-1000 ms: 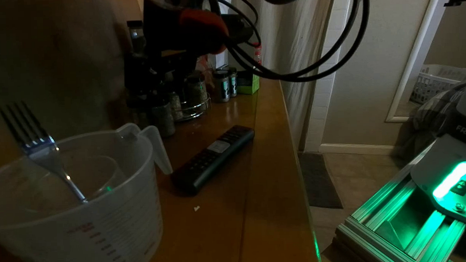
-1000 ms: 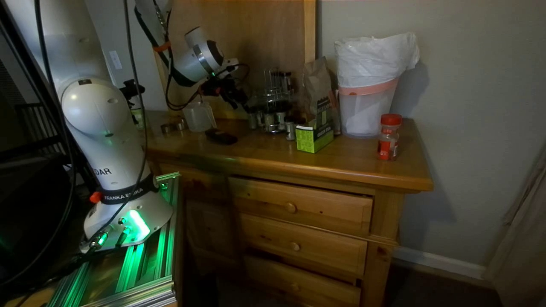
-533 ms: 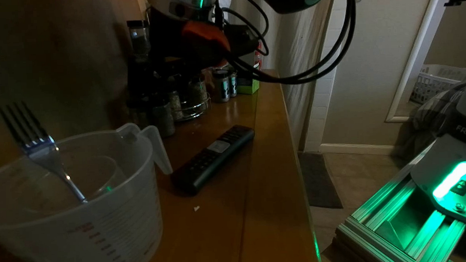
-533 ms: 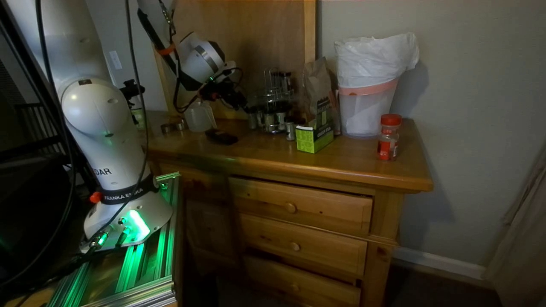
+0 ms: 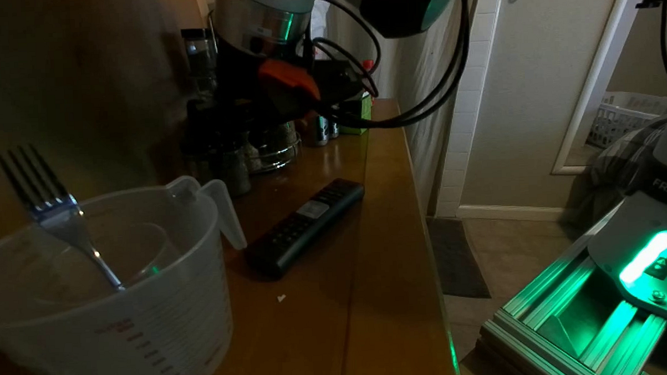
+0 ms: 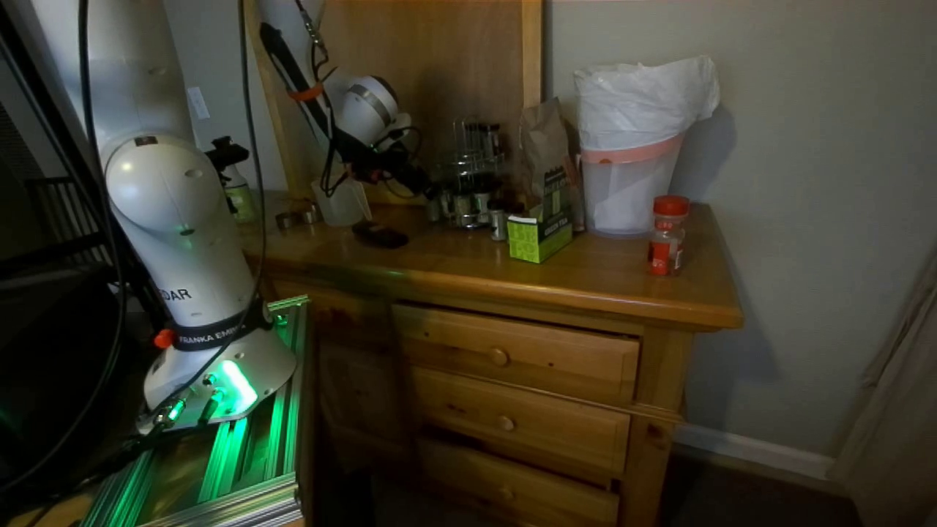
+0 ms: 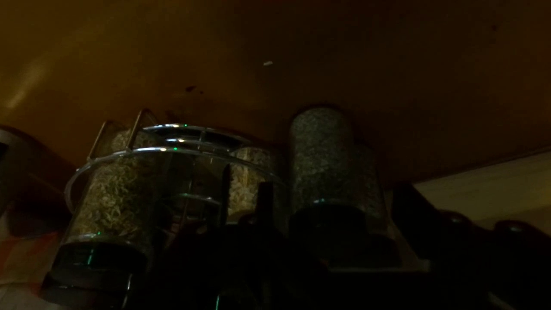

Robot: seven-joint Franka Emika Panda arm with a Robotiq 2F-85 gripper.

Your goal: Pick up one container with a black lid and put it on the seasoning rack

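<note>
Black-lidded jar stands on the surface just beside the seasoning rack; in the wrist view, we observe the end effector with spread fingers, the jar showing between them.

One seasoning rack, at least four filled jars in the wrist view, others too dark to count, one measuring jug, one fork, one handset, one green box, one spray bottle, one lined bin, one red-lidded bottle, three stacked drawers.
</note>
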